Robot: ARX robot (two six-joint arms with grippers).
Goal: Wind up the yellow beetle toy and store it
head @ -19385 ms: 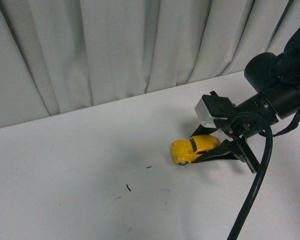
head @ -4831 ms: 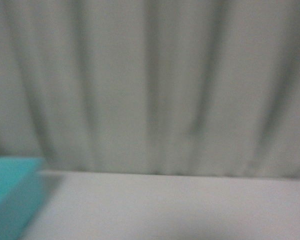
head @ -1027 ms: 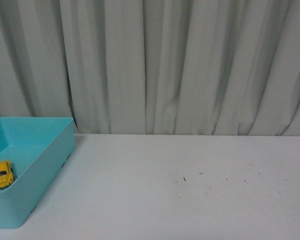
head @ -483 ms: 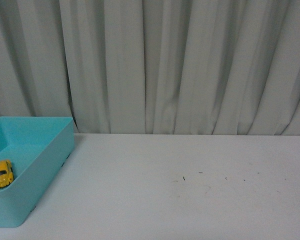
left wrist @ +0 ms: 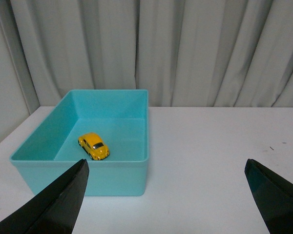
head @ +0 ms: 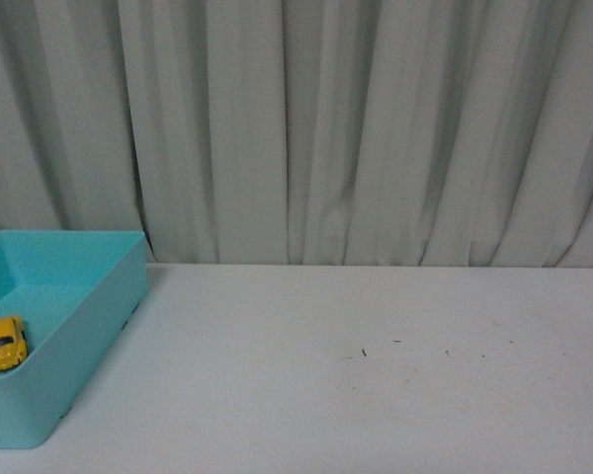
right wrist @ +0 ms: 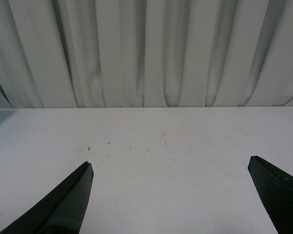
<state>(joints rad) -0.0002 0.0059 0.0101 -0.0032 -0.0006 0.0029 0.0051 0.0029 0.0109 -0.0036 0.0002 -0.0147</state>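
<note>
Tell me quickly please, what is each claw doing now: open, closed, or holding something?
Left claw: open, holding nothing; the yellow beetle toy lies in the teal bin.
Right claw: open, holding nothing.

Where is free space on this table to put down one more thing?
The white table lies bare from the teal bin rightward, up to the curtain. The bin floor has room around the yellow beetle toy.

There is one yellow car. There is one blue box, and the car sits inside it. There is one white tabletop. There are two tools, the left tool and the right tool, each with two black fingers.
</note>
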